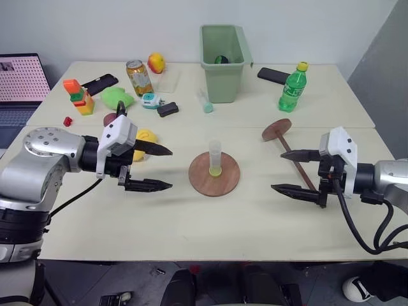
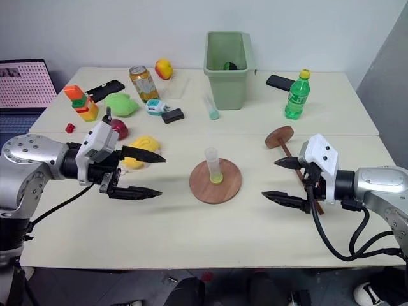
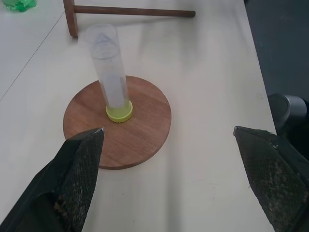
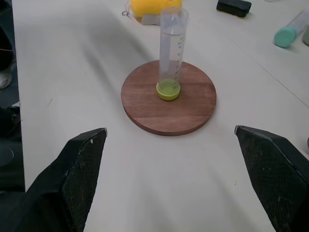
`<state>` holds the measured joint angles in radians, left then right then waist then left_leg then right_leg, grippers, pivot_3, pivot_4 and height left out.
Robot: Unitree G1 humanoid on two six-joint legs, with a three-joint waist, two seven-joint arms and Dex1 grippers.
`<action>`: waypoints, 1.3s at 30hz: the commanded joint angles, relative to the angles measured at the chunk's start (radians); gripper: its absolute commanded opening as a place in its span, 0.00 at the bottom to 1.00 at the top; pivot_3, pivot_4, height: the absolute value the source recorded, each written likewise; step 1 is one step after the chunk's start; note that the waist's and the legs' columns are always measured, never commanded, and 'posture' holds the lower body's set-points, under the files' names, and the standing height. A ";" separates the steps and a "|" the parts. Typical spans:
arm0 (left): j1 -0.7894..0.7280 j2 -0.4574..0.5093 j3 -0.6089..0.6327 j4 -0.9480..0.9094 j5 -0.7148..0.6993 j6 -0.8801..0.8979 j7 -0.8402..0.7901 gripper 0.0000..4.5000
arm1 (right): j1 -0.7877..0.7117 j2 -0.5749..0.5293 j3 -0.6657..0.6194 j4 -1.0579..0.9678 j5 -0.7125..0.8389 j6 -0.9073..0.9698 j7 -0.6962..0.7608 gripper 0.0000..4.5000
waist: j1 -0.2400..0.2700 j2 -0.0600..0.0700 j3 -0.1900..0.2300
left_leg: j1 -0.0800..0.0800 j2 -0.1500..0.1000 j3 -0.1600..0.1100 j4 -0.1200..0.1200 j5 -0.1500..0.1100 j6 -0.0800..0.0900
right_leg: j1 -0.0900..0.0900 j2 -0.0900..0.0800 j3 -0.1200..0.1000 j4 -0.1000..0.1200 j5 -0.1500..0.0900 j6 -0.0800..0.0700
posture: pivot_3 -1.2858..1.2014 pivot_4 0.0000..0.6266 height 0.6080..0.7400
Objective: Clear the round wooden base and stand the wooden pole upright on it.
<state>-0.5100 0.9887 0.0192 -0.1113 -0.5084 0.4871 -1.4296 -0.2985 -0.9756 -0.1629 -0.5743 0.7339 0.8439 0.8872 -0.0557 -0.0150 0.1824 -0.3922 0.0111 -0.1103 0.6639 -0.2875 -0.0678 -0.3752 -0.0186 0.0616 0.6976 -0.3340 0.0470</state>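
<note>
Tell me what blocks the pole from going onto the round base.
A clear tube with a yellow-green bottom stands upright at the centre of the round base, right where the pole must go. The pole lies flat on the table beside the open right pincer, with bare tabletop between it and the base.

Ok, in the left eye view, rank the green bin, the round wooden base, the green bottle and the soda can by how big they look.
1. green bin
2. round wooden base
3. green bottle
4. soda can

The base lies nearer the camera, so its rank is unsure.
</note>
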 commanded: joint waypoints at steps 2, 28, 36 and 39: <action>-0.003 -0.014 0.020 -0.038 -0.015 0.006 0.030 1.00 | -0.031 -0.021 -0.036 0.002 0.038 0.015 0.015 0.99 | 0.001 0.000 0.000 | 0.000 0.000 0.000 0.000 0.000 0.000 | 0.000 0.000 0.000 0.000 0.000 0.000 | 0.52 0.24 1.00; -0.172 -0.481 -0.198 0.278 0.261 -0.141 0.392 1.00 | -0.117 0.051 0.019 -0.039 0.063 0.032 -0.086 0.99 | 0.006 0.000 0.000 | 0.000 -0.001 0.000 0.002 0.000 0.000 | 0.000 0.000 0.000 0.001 0.000 0.000 | 0.52 0.24 1.00; -0.240 -0.598 -0.199 0.464 0.322 -0.220 0.457 0.83 | -0.131 0.063 0.002 -0.065 0.103 0.054 -0.127 1.00 | 0.008 0.000 0.000 | -0.001 -0.001 0.000 0.002 0.000 0.000 | 0.000 -0.001 0.000 0.001 0.000 0.000 | 0.52 0.24 1.00; -0.239 -0.588 -0.183 0.454 0.313 -0.222 0.444 0.68 | -0.126 0.064 -0.003 -0.069 0.113 0.057 -0.133 1.00 | 0.006 0.000 0.000 | -0.001 -0.001 0.000 0.002 0.000 0.000 | -0.001 -0.001 0.000 0.001 0.000 0.000 | 0.52 0.24 1.00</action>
<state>-0.7269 0.3903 -0.1895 0.3665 -0.1908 0.2887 -0.9755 -0.4147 -0.9094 -0.1350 -0.6132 0.8293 0.9049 0.7600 -0.0502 -0.0154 0.1821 -0.3933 0.0099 -0.1108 0.6656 -0.2872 -0.0682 -0.3757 -0.0195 0.0613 0.6984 -0.3337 0.0472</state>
